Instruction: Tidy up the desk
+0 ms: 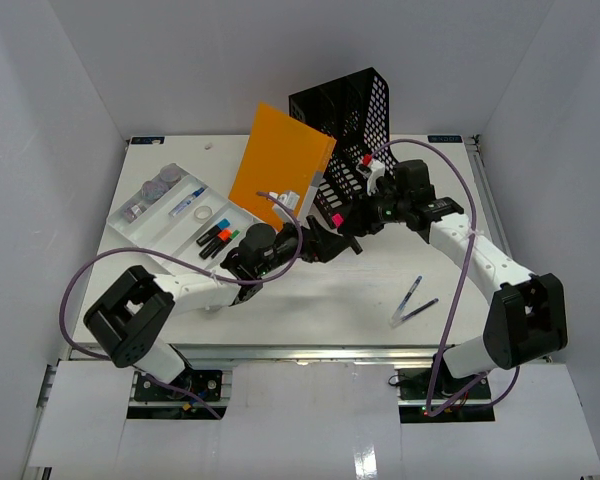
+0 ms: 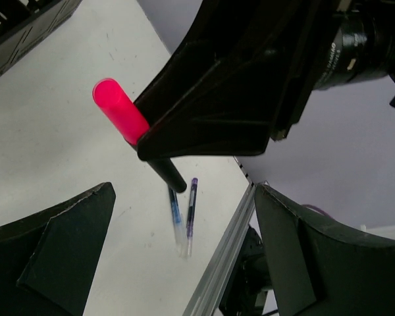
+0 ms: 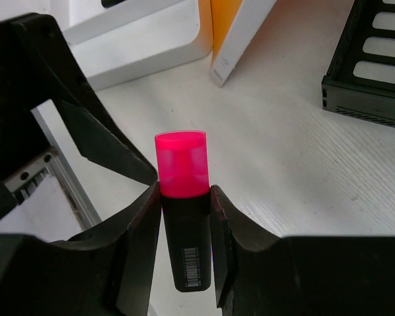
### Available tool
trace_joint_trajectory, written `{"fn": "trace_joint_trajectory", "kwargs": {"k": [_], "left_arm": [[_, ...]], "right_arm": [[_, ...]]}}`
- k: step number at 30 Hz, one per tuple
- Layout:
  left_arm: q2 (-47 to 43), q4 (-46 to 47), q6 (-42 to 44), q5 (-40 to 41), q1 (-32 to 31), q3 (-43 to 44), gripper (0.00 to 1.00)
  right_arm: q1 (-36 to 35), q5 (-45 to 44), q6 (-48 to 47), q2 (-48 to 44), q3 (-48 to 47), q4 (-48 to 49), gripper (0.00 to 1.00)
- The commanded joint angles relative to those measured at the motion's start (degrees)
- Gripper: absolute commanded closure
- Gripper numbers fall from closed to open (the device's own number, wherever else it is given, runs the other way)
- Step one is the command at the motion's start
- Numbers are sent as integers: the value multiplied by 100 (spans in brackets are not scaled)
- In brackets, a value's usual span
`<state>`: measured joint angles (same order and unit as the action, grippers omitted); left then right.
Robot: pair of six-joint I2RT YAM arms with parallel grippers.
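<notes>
Pink highlighter (image 3: 181,164): being held by its black barrel, clamped between the jaws of the right gripper (image 3: 184,197), cap pointing outward; hanging over the middle of the desk (image 1: 360,300), not touching it.
Left gripper (image 1: 325,240): standing with jaws wide apart, gripping nothing, facing the highlighter from nine o'clock, just beside it.
Step in hand: probably a hand-over, right arm offering the highlighter to the left.
Next move: left jaws needing to be closing squarely on the free black end before the right is letting go; little free length showing, so alignment is mattering.
White tray (image 1: 150,232): lying at ten o'clock on the desk, other markers (image 1: 218,238) lying in its near compartment; likely destination.
Orange folder (image 1: 280,165): leaning at twelve o'clock against the black mesh rack (image 1: 355,110).
Two pens (image 1: 415,300): lying loose at four o'clock, awaiting sorting.
In the way: folder's lower corner sitting near the route to the tray, risking a brush.
</notes>
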<state>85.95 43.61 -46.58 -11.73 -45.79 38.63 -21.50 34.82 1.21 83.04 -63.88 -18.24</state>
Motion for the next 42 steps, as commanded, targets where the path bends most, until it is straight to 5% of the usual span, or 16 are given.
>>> {"fn": "trace_joint_trajectory", "kwargs": {"k": [1,19,25,28,30,32,35,42], "left_arm": [[237,-210,74,195,-35,592,2],[766,-826,262,182,-44,1327,29],[700,-1069,380,189,-44,1390,67],[618,-1185,446,205,-44,1358,84],[545,-1279,523,216,-43,1331,90],[433,-1430,594,234,-35,1323,95],[246,-1826,778,279,-19,1325,100],[-541,-3552,1636,709,204,1263,100]], "right_arm": [[-12,186,951,-278,19,745,92],[31,658,1558,-602,291,1393,92],[24,544,1385,-720,440,1440,86],[31,543,1212,-761,498,1472,77],[33,576,960,-837,540,1481,60],[52,651,512,-910,611,1470,32],[156,812,-129,-1100,786,1448,8],[1245,2497,-1238,-1676,1264,1429,10]]}}
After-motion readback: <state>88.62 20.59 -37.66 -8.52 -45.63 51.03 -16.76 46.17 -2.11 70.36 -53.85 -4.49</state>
